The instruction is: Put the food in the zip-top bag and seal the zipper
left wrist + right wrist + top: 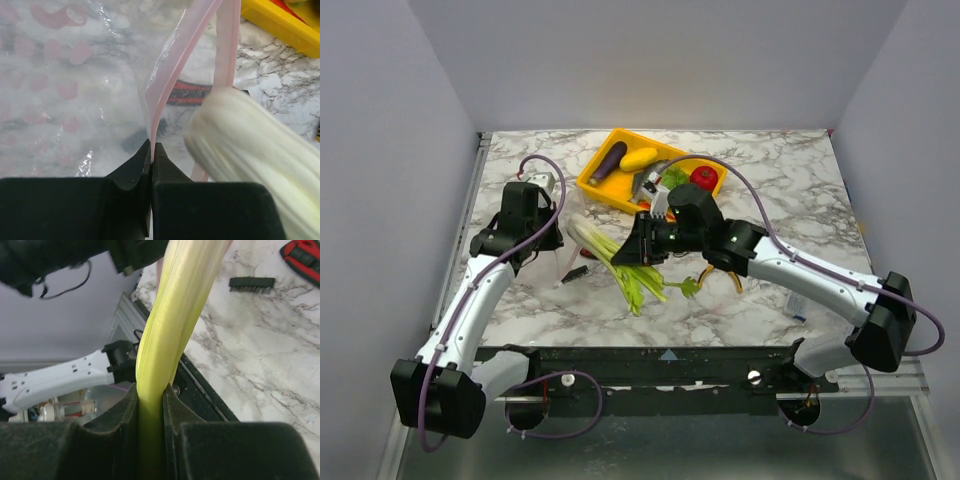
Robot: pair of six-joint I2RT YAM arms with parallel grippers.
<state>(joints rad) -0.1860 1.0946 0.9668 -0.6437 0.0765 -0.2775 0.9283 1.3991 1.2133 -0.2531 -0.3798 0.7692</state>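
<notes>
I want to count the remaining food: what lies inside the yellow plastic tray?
Inside the yellow plastic tray: purple eggplant, yellow squash, green lettuce, red tomato, a grey piece. The right arm covers its near corner; anything there is hidden.

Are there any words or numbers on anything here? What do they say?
No text here can be read.
Bluish print on the flat pouch: too small to read.
Pink blotches on the zip-top bag: blurred shapes, no letters I can make out.
</notes>
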